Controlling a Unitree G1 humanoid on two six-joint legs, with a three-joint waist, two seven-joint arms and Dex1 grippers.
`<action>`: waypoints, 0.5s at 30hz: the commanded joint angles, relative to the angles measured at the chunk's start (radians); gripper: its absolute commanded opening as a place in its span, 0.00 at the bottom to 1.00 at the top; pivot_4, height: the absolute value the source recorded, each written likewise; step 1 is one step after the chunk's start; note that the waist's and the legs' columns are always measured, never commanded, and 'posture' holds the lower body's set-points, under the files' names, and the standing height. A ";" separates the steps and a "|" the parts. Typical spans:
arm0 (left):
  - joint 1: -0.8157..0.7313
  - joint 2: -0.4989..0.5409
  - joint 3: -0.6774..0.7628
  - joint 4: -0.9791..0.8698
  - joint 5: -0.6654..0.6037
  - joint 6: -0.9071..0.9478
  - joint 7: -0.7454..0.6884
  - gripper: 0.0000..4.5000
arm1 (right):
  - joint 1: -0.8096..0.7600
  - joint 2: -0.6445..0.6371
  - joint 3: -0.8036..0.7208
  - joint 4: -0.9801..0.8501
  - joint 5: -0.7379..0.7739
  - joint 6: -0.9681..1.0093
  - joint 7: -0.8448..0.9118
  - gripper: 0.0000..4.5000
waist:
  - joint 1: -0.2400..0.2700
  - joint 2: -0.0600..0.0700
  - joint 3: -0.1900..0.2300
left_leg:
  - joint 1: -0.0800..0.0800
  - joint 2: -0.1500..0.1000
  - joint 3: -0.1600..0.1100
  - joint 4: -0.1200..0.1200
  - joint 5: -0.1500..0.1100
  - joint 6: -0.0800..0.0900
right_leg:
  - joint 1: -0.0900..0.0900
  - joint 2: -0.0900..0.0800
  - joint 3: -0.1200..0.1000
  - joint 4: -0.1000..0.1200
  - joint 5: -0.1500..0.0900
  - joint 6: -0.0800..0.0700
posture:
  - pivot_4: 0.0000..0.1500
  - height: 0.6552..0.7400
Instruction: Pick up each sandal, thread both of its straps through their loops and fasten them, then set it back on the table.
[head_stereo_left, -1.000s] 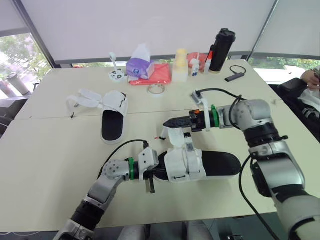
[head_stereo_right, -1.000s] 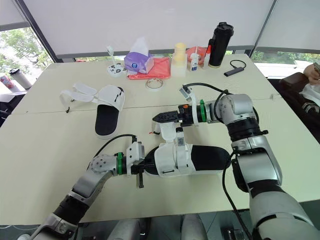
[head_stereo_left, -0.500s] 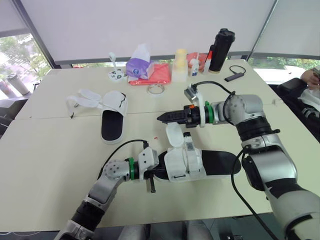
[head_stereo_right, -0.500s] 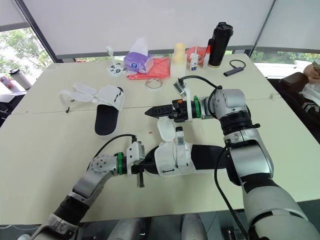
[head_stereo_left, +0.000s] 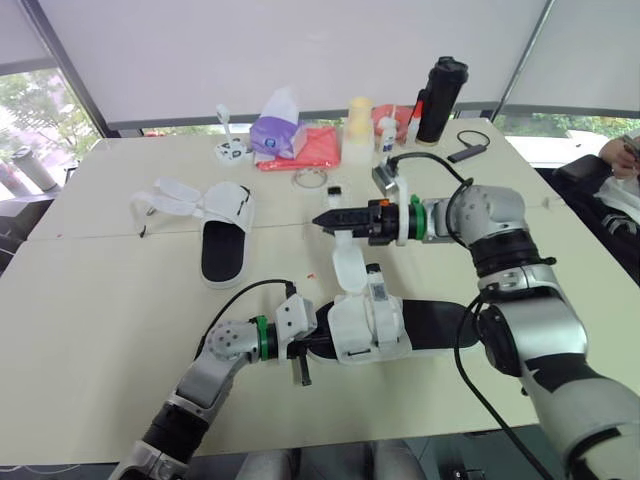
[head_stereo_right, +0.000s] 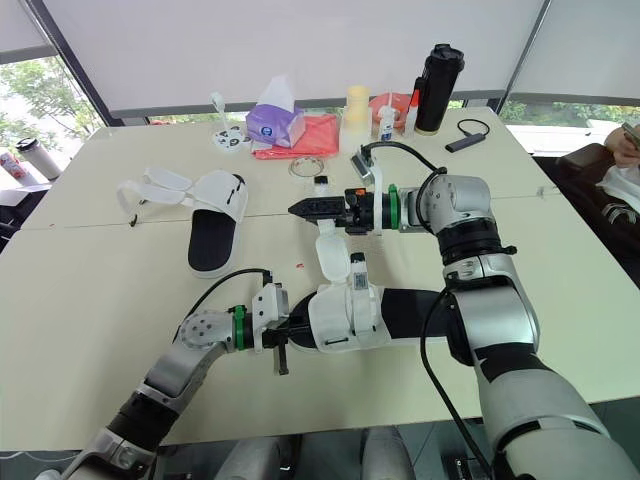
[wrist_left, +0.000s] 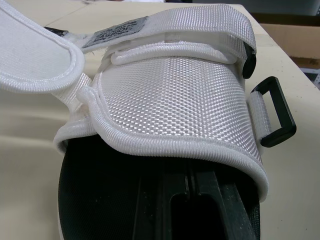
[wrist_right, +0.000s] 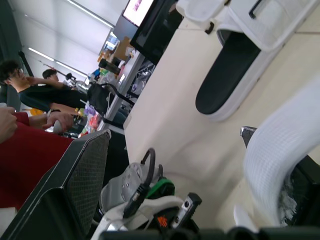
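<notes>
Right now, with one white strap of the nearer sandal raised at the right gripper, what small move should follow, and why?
Probably swing the right gripper over the white mesh upper, bringing the loose white strap to the black rectangular loop, which stands empty.

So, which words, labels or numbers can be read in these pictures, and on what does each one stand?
No text can be read with certainty.
Grey label on a strap of the near sandal: printed, but too blurred to read.
Tag on top of the same sandal: too small to read.
Tissue pack: print too small to read.
Small bottle: label too small to read.
</notes>
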 joint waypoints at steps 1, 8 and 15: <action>0.004 -0.005 -0.004 0.003 0.012 -0.002 0.006 0.00 | -0.047 0.008 -0.032 0.007 -0.004 -0.017 0.000 0.99 | 0.000 0.000 0.000 | 0.000 0.000 0.000 0.000 0.000 0.000 | 0.000 0.000 0.000 0.000 0.000 0.000 | 1.00 1.00; 0.008 -0.005 -0.004 -0.001 0.012 0.000 0.008 0.00 | -0.065 0.021 -0.043 0.037 -0.024 -0.038 0.000 0.99 | 0.000 0.000 0.000 | 0.000 0.000 0.000 0.000 0.000 0.000 | 0.000 0.000 0.000 0.000 0.000 0.000 | 1.00 1.00; 0.007 -0.006 -0.006 -0.001 0.012 0.000 0.009 0.00 | -0.075 0.026 -0.054 0.056 -0.033 -0.050 0.001 0.81 | 0.000 0.000 0.000 | 0.000 0.000 0.000 0.000 0.000 0.000 | 0.000 0.000 0.000 0.000 0.000 0.000 | 1.00 1.00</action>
